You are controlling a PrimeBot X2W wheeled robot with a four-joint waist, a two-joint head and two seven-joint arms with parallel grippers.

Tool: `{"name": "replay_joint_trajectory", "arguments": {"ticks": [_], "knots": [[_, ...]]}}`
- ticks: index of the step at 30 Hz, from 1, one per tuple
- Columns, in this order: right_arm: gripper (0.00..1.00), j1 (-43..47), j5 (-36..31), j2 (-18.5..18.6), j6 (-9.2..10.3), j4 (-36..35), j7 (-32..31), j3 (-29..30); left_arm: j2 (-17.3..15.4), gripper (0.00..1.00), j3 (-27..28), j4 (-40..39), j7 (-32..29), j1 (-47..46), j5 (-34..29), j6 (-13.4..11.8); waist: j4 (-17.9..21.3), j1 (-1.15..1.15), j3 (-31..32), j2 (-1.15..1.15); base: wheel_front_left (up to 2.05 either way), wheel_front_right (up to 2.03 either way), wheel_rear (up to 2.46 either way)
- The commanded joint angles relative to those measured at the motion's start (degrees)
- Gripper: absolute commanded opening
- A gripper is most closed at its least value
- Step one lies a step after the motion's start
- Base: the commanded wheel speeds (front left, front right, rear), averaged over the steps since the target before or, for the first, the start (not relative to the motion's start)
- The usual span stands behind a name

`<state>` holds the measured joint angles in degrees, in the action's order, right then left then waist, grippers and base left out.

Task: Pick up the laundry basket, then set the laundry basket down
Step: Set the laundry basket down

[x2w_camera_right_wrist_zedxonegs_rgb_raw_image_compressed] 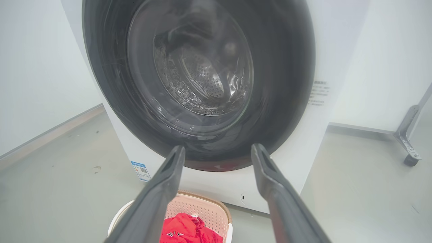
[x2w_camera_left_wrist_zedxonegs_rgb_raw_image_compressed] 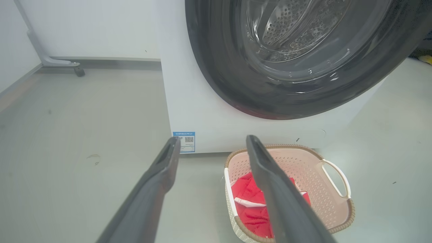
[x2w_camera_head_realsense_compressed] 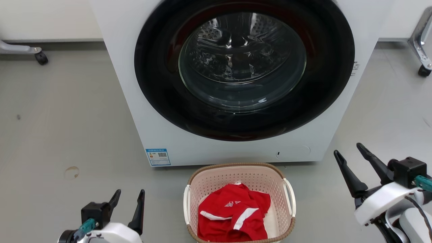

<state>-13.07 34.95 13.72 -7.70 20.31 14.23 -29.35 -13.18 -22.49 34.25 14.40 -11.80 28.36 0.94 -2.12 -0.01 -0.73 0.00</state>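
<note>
The laundry basket [x2w_camera_head_realsense_compressed: 236, 176] stands on the floor [x2w_camera_head_realsense_compressed: 67, 118], its far rim just short of the washing machine [x2w_camera_head_realsense_compressed: 135, 101], with open floor left and right. The left claw [x2w_camera_head_realsense_compressed: 130, 195] and right claw [x2w_camera_head_realsense_compressed: 347, 151] flank it, both spread open and empty. Its near rim meets the head view's bottom edge. A red garment [x2w_camera_head_realsense_compressed: 233, 209], perhaps lying over white cloth, hides its bottom.

I see the left gripper [x2w_camera_head_realsense_compressed: 130, 191] low at my lower left, its two dark fingers [x2w_camera_head_realsense_compressed: 139, 211] parted and pointing up the head view, nothing held between them; the right gripper [x2w_camera_head_realsense_compressed: 347, 149] sits higher at the lower right, spread wide and leaning up-left, also empty; its white wrist [x2w_camera_head_realsense_compressed: 381, 199] slants inward; both wrist views show the fingers well apart.
</note>
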Motion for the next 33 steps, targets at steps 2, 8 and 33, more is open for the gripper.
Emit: {"name": "replay_joint_trajectory", "arguments": {"ticks": [2, 8, 33], "knots": [[1.00, 1.7, -0.9, 2.2, 0.21, -2.8, 0.8, 1.5, -2.3, 1.00, 2.5, -4.5, 0.6, 1.6, -0.7, -1.5, -0.9, 0.01, 1.9, 0.00, 0.00, 0.00, 0.00], [1.00, 8.0, -2.3, 3.0, 0.21, -6.5, 0.8, 7.8, -4.6, 1.00, 3.1, -14.3, -1.1, 7.9, -1.1, -5.1, -2.4, 0.01, 3.2, 0.00, 0.00, 0.00, 0.00], [1.00, 14.0, -3.9, -0.5, 0.21, -8.6, 0.8, 15.2, -9.3, 1.00, 2.8, -35.3, -12.0, 14.3, -1.4, -11.2, -4.1, 0.01, 2.6, 0.00, 0.00, 0.00, 0.00]]}}
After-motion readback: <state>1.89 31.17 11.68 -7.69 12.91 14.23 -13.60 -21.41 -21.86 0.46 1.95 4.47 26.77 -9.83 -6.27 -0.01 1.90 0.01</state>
